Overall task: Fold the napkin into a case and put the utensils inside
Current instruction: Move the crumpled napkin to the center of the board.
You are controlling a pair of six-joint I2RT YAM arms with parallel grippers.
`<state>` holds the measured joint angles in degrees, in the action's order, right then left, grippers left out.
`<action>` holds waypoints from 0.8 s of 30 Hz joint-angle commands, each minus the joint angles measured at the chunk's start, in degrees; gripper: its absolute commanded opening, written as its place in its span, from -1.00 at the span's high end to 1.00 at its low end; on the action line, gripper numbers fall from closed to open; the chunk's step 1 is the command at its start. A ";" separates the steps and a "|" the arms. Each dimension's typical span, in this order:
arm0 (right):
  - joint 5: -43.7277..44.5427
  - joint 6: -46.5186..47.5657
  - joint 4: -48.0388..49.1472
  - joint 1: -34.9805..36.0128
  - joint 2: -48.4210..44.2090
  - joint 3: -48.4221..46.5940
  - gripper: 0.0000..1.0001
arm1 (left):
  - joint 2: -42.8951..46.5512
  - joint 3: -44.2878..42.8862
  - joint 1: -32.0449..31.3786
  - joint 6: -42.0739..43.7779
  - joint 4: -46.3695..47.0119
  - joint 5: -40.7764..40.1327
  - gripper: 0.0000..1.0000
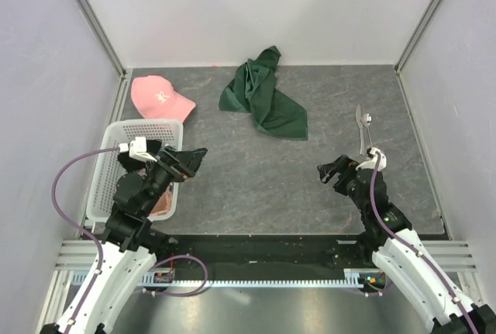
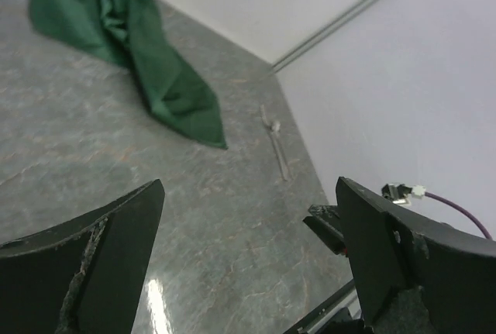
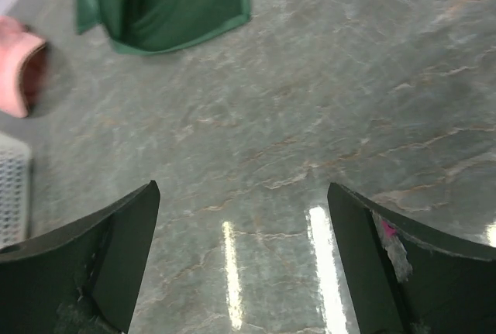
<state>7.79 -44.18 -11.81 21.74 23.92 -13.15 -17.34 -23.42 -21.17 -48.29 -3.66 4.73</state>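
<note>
Grey table (image 1: 256,187): arms crouch low, left gripper (image 1: 194,161) and right gripper (image 1: 325,173) spread, seemingly empty (napkin (image 1: 263,95) crumpled).

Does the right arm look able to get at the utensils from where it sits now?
Probably yes. The utensils lie on the table close beside the right gripper, open and empty, with nothing between. It faces left of them, though, so it would need to turn.
</note>
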 commanded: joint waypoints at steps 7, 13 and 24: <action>6.27 11.93 4.69 -0.20 33.68 -21.20 -0.96 | 2.04 -4.88 0.34 3.55 -12.77 0.02 -1.00; -3.38 18.65 14.88 -0.20 56.00 -34.65 -0.96 | 0.74 -9.88 0.34 7.59 -19.09 0.45 -0.96; -10.25 37.13 -0.92 5.77 94.44 -78.05 -0.94 | -14.29 -18.68 0.34 13.31 -26.66 -0.69 -0.87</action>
<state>-0.54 -15.38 -7.16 24.16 112.64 -81.38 -29.45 -39.07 -21.06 -39.70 -27.68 4.95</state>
